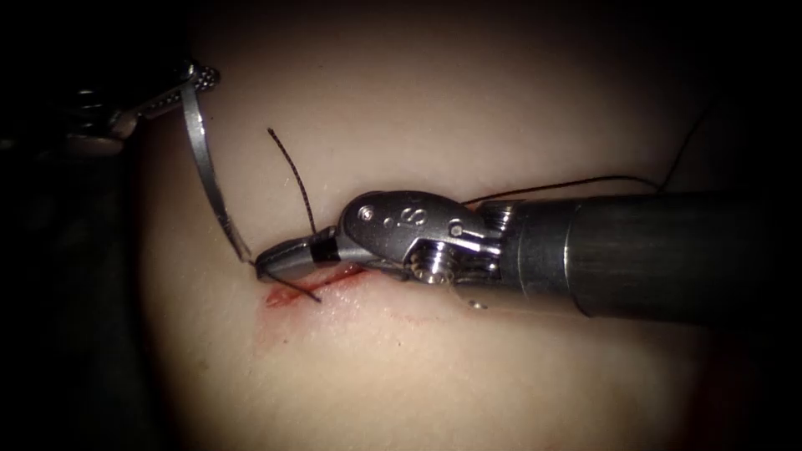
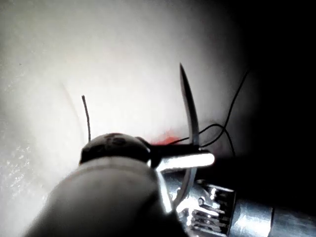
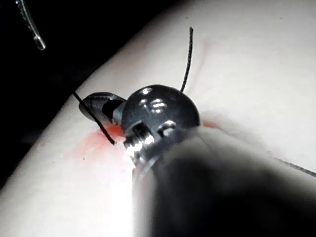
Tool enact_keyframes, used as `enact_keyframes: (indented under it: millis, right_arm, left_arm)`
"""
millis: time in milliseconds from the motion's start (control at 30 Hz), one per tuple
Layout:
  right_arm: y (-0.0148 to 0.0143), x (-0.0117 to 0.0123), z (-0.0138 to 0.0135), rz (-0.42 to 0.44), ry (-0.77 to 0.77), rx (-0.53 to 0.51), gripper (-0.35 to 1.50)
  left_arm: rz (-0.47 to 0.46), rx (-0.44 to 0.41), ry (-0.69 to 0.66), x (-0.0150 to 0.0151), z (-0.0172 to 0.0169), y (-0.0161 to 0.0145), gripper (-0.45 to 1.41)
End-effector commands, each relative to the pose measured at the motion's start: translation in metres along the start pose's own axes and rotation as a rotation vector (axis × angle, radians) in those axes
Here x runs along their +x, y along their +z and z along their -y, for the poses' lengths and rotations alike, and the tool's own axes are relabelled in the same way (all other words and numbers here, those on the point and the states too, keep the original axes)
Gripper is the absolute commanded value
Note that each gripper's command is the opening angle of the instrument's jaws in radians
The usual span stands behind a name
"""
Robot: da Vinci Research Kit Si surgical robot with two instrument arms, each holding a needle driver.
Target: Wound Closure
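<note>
Left tool [image 1: 180, 90] is pinching the needle [image 1: 206, 171] toward its pointed end, blunt end hanging just left of the cut [image 1: 313, 288] outside the tissue [image 1: 468, 376]; right tool [image 1: 280, 260], jaws pressed together, is touching thread [image 1: 294, 175]; needle looks stiff and slippery, better gripped mid-curve.

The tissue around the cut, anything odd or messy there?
Red fluid is smeared on the tissue at the cut's left end, beside the right tool. A cut thread end sticks up stiffly behind it.

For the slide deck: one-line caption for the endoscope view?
Left tool holds the needle near its end, blunt end at the cut; right tool lies on the tissue beside cut thread ends.
</note>
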Motion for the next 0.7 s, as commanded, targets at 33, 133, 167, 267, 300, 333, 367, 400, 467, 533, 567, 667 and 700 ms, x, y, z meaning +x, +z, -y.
enact_keyframes:
  millis: [33,133,167,267,300,333,367,400,467,533,567,667,700]
  right_arm:
    - [0.002,0.0003,0.001,0.004,0.019,0.051,-0.35]
    - [0.0026,0.0009,0.0025,-0.01,0.034,0.146,-0.35]
    - [0.0027,0.0012,0.0031,-0.018,0.044,0.181,-0.35]
    - [0.0026,0.0015,0.0044,-0.016,0.08,0.253,-0.35]
    - [0.0025,0.0014,0.0049,-0.009,0.093,0.274,-0.35]
    - [0.0023,0.0013,0.0054,0.001,0.105,0.294,-0.35]
    - [0.0017,0.0008,0.0065,0.029,0.144,0.339,-0.35]
    - [0.0015,0.0005,0.0069,0.042,0.168,0.356,-0.35]
    - [0.0009,-0.0003,0.0081,0.073,0.213,0.389,-0.35]
    - [0.0005,-0.0013,0.0091,0.099,0.26,0.409,-0.35]
    - [0.0004,-0.002,0.0098,0.127,0.292,0.421,-0.35]
    - [-0.0001,-0.0043,0.0122,0.206,0.362,0.456,-0.35]
    - [-0.0002,-0.0046,0.0126,0.224,0.379,0.463,-0.35]
  left_arm:
    - [0.0,0.0,0.002,0.0,0.0006,0.0002,-0.45]
    - [0.007,0.01,0.005,0.0003,0.0007,0.0,-0.45]
    - [0.009,0.012,0.012,0.0004,0.0007,-0.0001,-0.45]
    - [0.017,0.024,0.049,0.0009,0.0008,-0.0005,-0.45]
    - [0.021,0.029,0.061,0.0012,0.0008,-0.0007,-0.45]
    - [0.03,0.035,0.079,0.0015,0.0007,-0.0009,-0.45]
    - [0.035,0.061,0.122,0.0021,0.0006,-0.0014,-0.45]
    - [0.038,0.082,0.148,0.0026,0.0005,-0.0018,-0.45]
    - [0.044,0.112,0.189,0.0034,0.0004,-0.0024,-0.45]
    - [0.038,0.14,0.239,0.0043,0.0003,-0.0033,-0.45]
    - [0.041,0.158,0.268,0.0048,0.0002,-0.0036,-0.45]
    - [0.039,0.219,0.365,0.0064,-0.0003,-0.0051,-0.45]
    - [0.037,0.231,0.393,0.0069,-0.0005,-0.0056,-0.45]
